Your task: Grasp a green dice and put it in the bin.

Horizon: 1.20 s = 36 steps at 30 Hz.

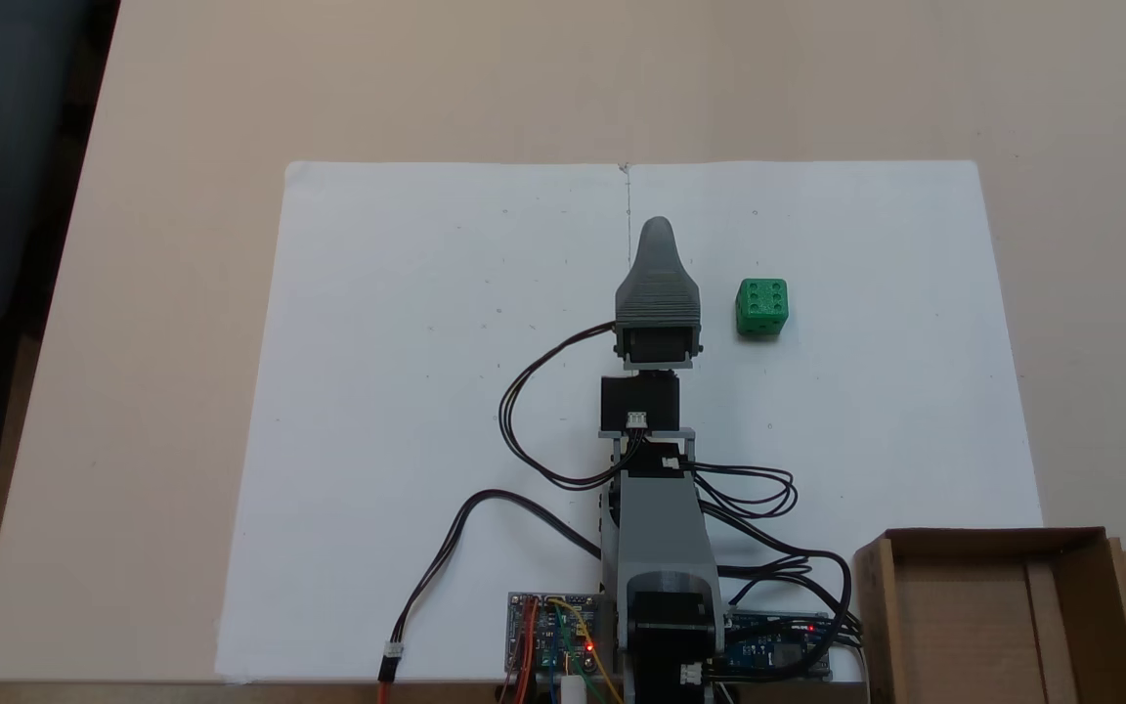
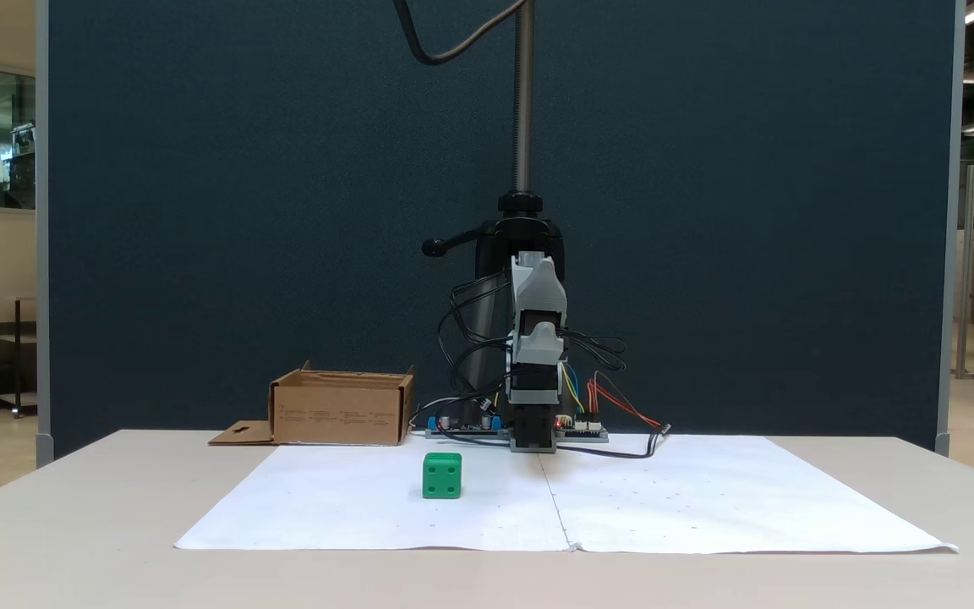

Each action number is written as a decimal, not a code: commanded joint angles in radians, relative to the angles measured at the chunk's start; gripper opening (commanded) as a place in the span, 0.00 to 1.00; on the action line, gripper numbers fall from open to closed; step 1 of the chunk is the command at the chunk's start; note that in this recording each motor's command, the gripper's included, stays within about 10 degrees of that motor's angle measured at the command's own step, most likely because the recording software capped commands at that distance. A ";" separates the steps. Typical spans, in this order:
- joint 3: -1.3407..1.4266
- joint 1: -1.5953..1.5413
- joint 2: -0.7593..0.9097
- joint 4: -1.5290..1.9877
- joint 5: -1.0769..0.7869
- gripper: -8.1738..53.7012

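The green dice (image 1: pixel 761 307) (image 2: pixel 442 474) rests on the white paper, its six-pip face up in the view from above. The brown cardboard bin (image 1: pixel 964 616) (image 2: pixel 339 414) stands beside the arm's base, with its hang-hole flap spread on the table. The arm is folded over its base, and my gripper (image 1: pixel 658 235) (image 2: pixel 535 334) hangs above the paper's centre seam, apart from the dice. From above, the dice lies a little to the gripper's right. Only the grey upper jaw shows, so the gap between the jaws is hidden. Nothing is seen held.
Two white paper sheets (image 1: pixel 426 391) cover the middle of the beige table. Circuit boards (image 1: pixel 548 636) and looping black cables (image 1: pixel 524 411) crowd the arm's base. A metal pole (image 2: pixel 523 101) rises behind the arm before a dark blue partition.
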 commanded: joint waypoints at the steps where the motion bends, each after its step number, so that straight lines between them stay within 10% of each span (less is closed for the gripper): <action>1: 0.066 0.014 0.110 -0.092 -0.080 0.86; 36: 0.031 -0.009 0.110 -0.066 -0.087 0.82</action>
